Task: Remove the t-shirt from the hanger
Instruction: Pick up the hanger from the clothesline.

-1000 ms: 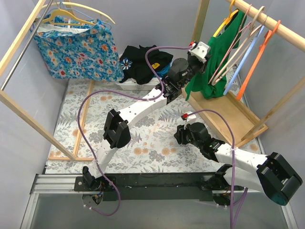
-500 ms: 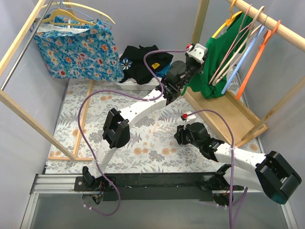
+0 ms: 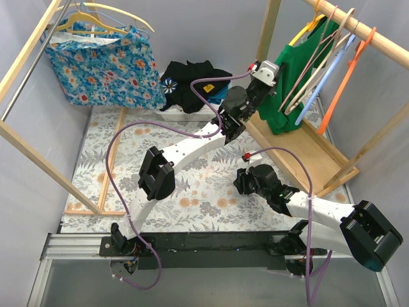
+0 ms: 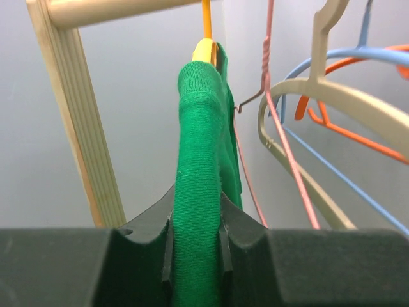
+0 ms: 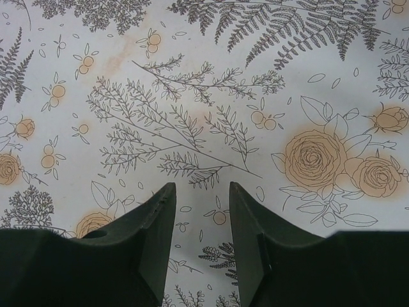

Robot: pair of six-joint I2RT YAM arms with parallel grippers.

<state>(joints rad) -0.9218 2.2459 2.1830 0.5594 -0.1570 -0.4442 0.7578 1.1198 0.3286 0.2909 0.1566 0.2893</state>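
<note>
Where the left gripper clamps it, the green t-shirt is a soft knit fold. It rises straight ahead of the dark fingers to a yellow hanger under the round wooden rail. Right of that gripper hang thin bare hangers, pink wire and curved plastic. Its arm stretches long, up and forward. The right gripper, jaws apart and holding nothing, points down at the flat floral tablecloth, its arm folded low.
</note>
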